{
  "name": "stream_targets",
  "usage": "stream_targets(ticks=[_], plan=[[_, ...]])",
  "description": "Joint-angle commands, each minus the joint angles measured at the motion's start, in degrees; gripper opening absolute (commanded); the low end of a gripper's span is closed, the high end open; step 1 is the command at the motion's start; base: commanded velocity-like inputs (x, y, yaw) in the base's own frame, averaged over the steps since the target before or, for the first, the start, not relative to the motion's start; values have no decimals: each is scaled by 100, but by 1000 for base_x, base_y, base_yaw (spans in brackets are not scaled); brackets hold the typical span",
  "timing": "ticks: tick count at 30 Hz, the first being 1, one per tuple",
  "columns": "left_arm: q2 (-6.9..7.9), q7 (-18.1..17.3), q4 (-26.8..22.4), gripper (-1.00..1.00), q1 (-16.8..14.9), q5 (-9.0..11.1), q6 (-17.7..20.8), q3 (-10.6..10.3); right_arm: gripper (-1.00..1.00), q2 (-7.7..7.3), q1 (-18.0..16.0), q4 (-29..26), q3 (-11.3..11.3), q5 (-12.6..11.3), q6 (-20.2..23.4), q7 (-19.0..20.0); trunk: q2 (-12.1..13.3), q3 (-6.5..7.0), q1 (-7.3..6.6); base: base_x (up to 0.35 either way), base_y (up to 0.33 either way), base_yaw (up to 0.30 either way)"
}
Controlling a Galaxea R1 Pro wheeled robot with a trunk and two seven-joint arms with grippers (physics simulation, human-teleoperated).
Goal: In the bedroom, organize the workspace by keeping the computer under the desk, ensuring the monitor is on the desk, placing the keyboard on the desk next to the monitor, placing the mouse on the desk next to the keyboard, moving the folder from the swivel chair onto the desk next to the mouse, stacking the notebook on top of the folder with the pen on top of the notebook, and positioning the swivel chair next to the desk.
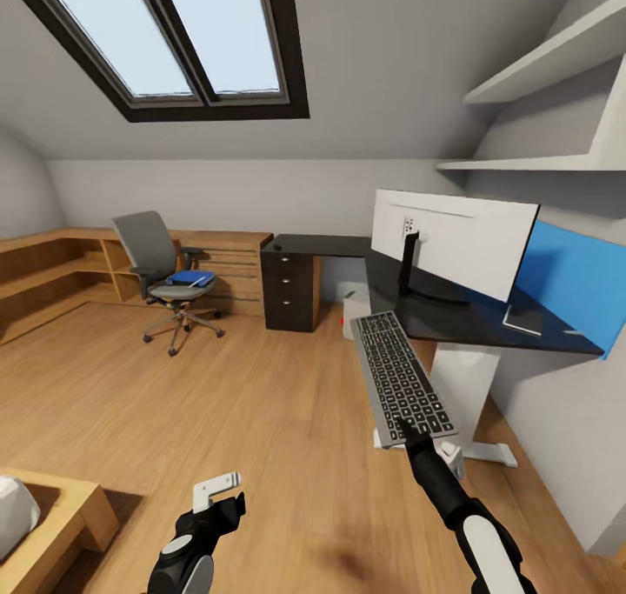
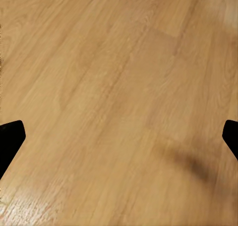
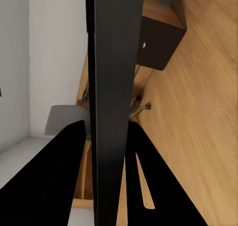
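- Grey keyboard [image 1: 401,376] is clamped at its near end in the right pincer [image 1: 405,426], lifted off the floor, long axis running away from the robot, far end near the front edge of the surface [image 1: 452,320].
- Right wrist view: keyboard [image 3: 114,102] edge-on between the two dark fingers [image 3: 54,176], both pressed on it.
- Left pincer [image 1: 217,488] hangs low over the wood floor [image 1: 261,420], fingers spread, holding nothing.
- Monitor [image 1: 452,239] stands on the surface, white back toward us, just beyond the keyboard's far end.
- Computer [image 1: 355,309] sits under the surface.
- Swivel chair [image 1: 165,272] far left, well apart from the surface, blue folder [image 1: 189,277] lying on its seat.
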Motion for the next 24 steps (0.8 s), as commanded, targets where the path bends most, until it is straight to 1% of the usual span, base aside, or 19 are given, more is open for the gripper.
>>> stream_targets(ticks=[1, 9, 16, 20, 24], plan=[[2, 53, -9, 100, -4, 52, 12, -12, -100, 7, 0, -4, -21, -30, 43, 13, 39, 12, -23, 215, 0, 0], [2, 47, -9, 100, -4, 52, 12, -13, -100, 25, 0, -2, -15, -32, -3, 13, 359, 214, -199, 313, 0, 34], [2, 48, -9, 100, -3, 52, 12, -15, -100, 36, 0, -2, -15, -32, -4, 31, 640, 370, -353, 323, 0, 189], [2, 44, -7, 100, -4, 59, 12, -14, -100, 42, 0, -2, -15, -32, -4, 34, 640, 372, -353, 286, 5, 234], [2, 40, -1, 100, -4, 54, 12, -15, -100, 42, 0, -2, -15, -32, -4, 33, 640, 373, -353, 77, 3, 238]])
